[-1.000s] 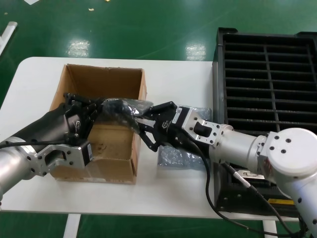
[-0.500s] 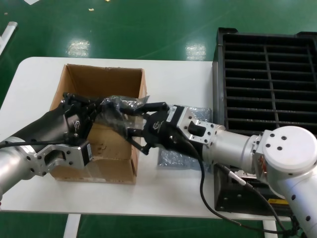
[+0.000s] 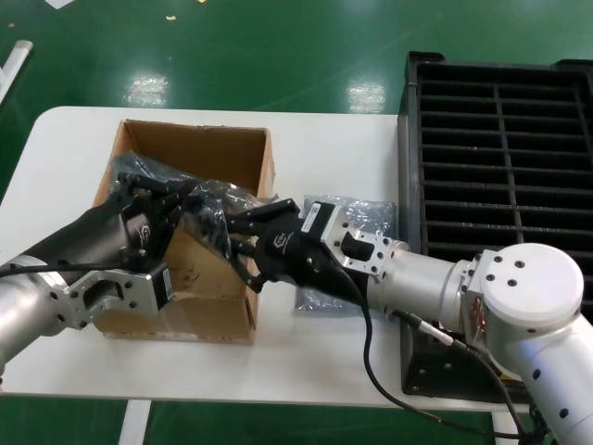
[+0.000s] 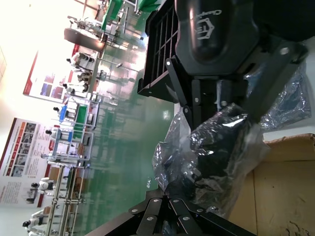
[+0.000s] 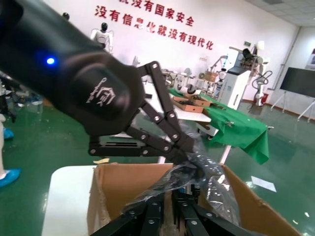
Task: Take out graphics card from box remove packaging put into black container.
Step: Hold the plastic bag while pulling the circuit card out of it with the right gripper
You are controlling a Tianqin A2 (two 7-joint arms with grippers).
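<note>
A white desk (image 3: pixel 324 148) stands on a glossy green floor (image 3: pixel 278 46); the wrist views show a bright hall beyond, with red wall lettering (image 5: pixel 152 27), posters and green-draped tables (image 5: pixel 236 130). On the desk sits the open cardboard box (image 3: pixel 199 153), and at the desk's right side the black container (image 3: pixel 500 148) with its rows of narrow slots. Over the box's right wall the two arms meet on one crinkled, bagged bundle, the packaging (image 3: pixel 218 204), its dark contents only dimly seen through the plastic. The left end effector (image 3: pixel 181 209) reaches from the box's left side and pinches the bag's near end, fingers closed on the plastic. The right end effector (image 3: pixel 243 243) comes in from the container side, low across the desk, its fingers closing on the opposite end of the same bag just above the box's right wall. The bundle hangs between the two, lifted above the box floor and partly over its rim. A second silvery bag (image 3: pixel 357 218) lies flat on the desk beneath the right arm, between box and container.
</note>
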